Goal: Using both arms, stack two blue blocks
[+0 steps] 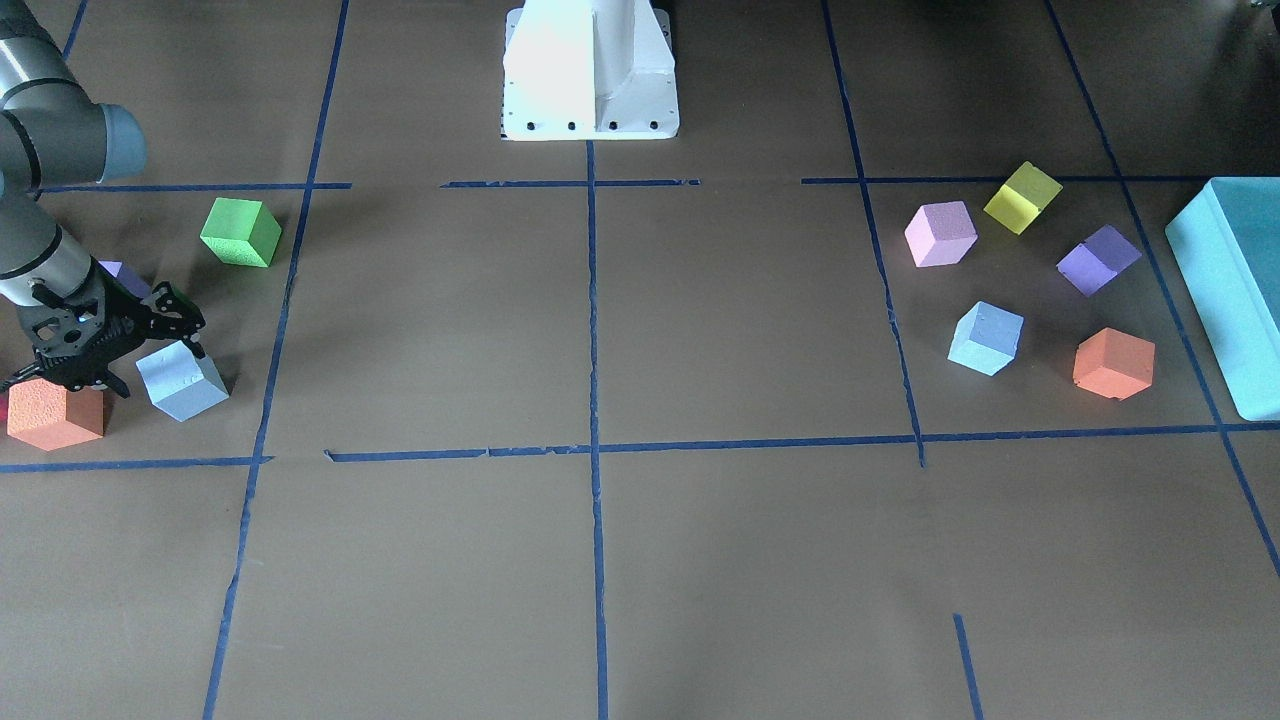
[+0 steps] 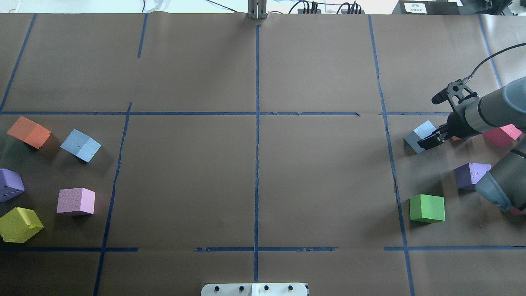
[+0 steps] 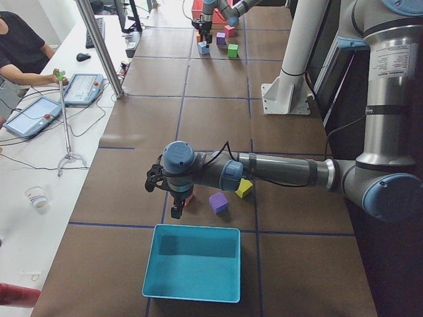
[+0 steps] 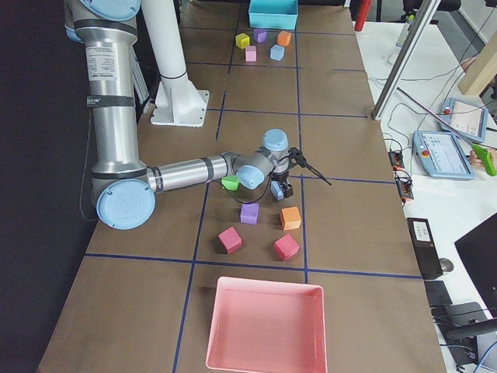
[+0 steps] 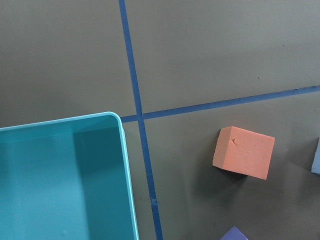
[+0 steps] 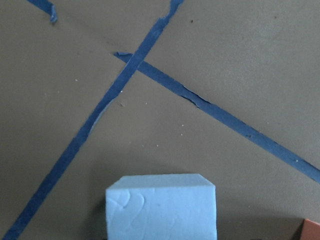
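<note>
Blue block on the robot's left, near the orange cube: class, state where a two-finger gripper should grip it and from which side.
Come from above and pinch two opposite side faces of the blue block. It sits flat but skewed to the tape, so turn the wrist; probably choose the faces not fronting the orange cube.

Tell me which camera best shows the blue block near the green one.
The front-facing view: the blue block is nearly whole, three faces showing. The right wrist view crops its base; overhead, the right gripper covers part of it; side views show it tiny; the left wrist view misses it.
</note>
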Controlling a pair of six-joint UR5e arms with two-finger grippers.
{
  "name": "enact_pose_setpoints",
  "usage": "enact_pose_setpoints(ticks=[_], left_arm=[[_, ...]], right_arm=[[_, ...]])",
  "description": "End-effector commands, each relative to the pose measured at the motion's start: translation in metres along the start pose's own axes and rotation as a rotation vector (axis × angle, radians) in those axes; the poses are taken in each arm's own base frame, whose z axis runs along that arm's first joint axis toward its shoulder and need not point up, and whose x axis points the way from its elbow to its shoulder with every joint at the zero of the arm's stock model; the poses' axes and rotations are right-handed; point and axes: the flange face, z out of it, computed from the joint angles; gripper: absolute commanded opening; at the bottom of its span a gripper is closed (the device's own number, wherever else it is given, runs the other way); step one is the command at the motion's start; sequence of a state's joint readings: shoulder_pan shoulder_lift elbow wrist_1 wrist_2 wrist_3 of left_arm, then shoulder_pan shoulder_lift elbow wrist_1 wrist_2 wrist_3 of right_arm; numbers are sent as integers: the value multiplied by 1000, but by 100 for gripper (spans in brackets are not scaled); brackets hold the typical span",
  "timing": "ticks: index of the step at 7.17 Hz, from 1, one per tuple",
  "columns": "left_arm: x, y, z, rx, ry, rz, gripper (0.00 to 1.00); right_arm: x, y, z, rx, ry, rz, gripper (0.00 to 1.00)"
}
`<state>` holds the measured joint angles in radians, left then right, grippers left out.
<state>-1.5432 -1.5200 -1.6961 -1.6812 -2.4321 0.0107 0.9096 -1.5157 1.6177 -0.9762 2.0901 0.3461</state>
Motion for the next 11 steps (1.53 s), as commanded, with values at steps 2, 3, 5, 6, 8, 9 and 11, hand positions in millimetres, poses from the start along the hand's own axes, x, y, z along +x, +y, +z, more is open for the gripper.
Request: enact_pose_setpoints(ticks=[2,3,5,6,8,9,11], left_arm=[[1,1,0,0,13,-1,100],[1,1,0,0,13,-1,100],[2,1,0,0,18,-1,100],[3,1,0,0,27,-1,100],[3,1,0,1,30,0,100],[5,1,0,0,53,-1,100],[5,1,0,-1,54,-2,100]], right_arm=[[-10,-6,11,-12,-13,-7,30],[-18,-22,4,5,-29,-21,1],[-63,-64,-42,56,-54,71,0],[-103,-88,-62,64,-84,184,0],[-225,-121,-49,76,-156,405,0],[-306,-146,-44,65,-123,547,0],[-396,-176,-44,28,-37,668,1]])
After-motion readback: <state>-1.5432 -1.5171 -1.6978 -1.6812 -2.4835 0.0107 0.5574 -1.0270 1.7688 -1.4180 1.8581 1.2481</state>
